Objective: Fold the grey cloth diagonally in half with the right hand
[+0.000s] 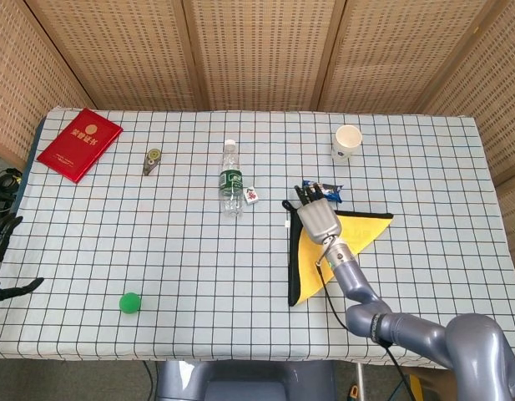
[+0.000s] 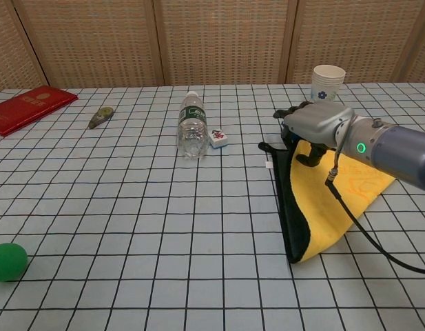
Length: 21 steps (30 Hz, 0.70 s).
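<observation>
- Yellow inside and dark-edged, the grey cloth (image 1: 336,242) (image 2: 329,196) is lying folded into a triangle on the checked counter (image 1: 157,242).
- The right hand (image 1: 315,219) (image 2: 314,123) is hovering over its far corner, fingers curled; contact unclear.
- The left hand (image 1: 0,251) is idling open at the counter's left edge.

Head view looks steeply down; chest view low, nearer, sharing the table (image 1: 157,251).

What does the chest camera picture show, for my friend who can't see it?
The robot's right hand rests on the top corner of a cloth folded into a triangle, yellow with a dark edge, on a checked table. A bottle, paper cup, red booklet and green ball sit around.
</observation>
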Each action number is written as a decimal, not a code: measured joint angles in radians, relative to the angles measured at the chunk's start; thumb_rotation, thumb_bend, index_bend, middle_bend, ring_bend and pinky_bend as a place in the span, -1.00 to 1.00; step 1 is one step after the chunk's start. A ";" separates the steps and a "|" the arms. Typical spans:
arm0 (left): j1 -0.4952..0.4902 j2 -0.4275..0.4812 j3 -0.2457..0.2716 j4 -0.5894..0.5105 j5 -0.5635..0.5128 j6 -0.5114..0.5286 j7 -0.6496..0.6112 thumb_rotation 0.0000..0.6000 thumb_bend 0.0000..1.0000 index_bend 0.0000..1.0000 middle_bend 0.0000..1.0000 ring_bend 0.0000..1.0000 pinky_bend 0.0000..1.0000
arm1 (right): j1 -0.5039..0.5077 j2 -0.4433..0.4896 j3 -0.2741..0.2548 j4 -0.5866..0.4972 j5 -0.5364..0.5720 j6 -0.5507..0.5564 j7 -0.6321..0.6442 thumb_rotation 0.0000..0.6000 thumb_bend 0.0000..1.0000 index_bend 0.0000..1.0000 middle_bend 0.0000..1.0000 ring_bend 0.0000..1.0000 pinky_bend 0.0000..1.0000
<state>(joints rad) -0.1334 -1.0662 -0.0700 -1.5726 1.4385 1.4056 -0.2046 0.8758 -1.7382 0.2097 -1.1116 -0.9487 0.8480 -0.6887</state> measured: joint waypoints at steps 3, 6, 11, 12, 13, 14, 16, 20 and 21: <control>0.000 0.001 0.000 0.000 0.000 0.000 -0.001 1.00 -1.00 -1.00 -1.00 -1.00 -1.00 | 0.002 -0.001 -0.001 0.000 0.000 0.001 0.003 1.00 -0.09 -0.12 -0.91 -1.00 -1.00; 0.000 0.002 0.000 0.000 0.000 -0.001 -0.003 1.00 -1.00 -1.00 -1.00 -1.00 -1.00 | 0.003 -0.001 -0.001 0.000 -0.001 0.012 0.003 1.00 -0.48 -0.51 -0.95 -1.00 -1.00; 0.000 0.003 -0.001 -0.001 -0.001 0.000 -0.005 1.00 -1.00 -1.00 -1.00 -1.00 -1.00 | 0.003 0.002 0.002 -0.008 -0.008 0.032 0.011 1.00 -0.63 -0.56 -0.96 -1.00 -1.00; 0.001 0.003 -0.001 -0.001 0.000 0.001 -0.005 1.00 -1.00 -1.00 -1.00 -1.00 -1.00 | 0.002 0.005 0.003 -0.014 -0.010 0.037 0.012 1.00 -0.64 -0.56 -0.96 -1.00 -1.00; 0.001 0.003 -0.001 -0.002 0.000 0.001 -0.005 1.00 -1.00 -1.00 -1.00 -1.00 -1.00 | 0.002 0.007 0.003 -0.019 -0.012 0.041 0.013 1.00 -0.64 -0.56 -0.96 -1.00 -1.00; 0.001 0.003 -0.001 -0.002 0.002 0.002 -0.006 1.00 -1.00 -1.00 -1.00 -1.00 -1.00 | 0.002 0.010 0.004 -0.024 -0.013 0.044 0.014 1.00 -0.64 -0.56 -0.96 -1.00 -1.00; 0.002 0.004 0.000 -0.004 0.004 0.005 -0.006 1.00 -1.00 -1.00 -1.00 -1.00 -1.00 | 0.001 0.019 0.005 -0.038 -0.016 0.051 0.015 1.00 -0.64 -0.55 -0.96 -1.00 -1.00; 0.004 0.005 0.001 -0.006 0.009 0.011 -0.010 1.00 -1.00 -1.00 -1.00 -1.00 -1.00 | -0.005 0.049 0.008 -0.089 -0.030 0.074 0.019 1.00 -0.64 -0.54 -0.96 -1.00 -1.00; 0.004 0.006 0.001 -0.006 0.009 0.011 -0.010 1.00 -1.00 -1.00 -1.00 -1.00 -1.00 | -0.008 0.063 0.008 -0.112 -0.039 0.085 0.021 1.00 -0.64 -0.54 -0.96 -1.00 -1.00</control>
<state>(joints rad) -0.1291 -1.0606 -0.0693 -1.5783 1.4477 1.4165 -0.2149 0.8678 -1.6748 0.2174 -1.2236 -0.9873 0.9326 -0.6677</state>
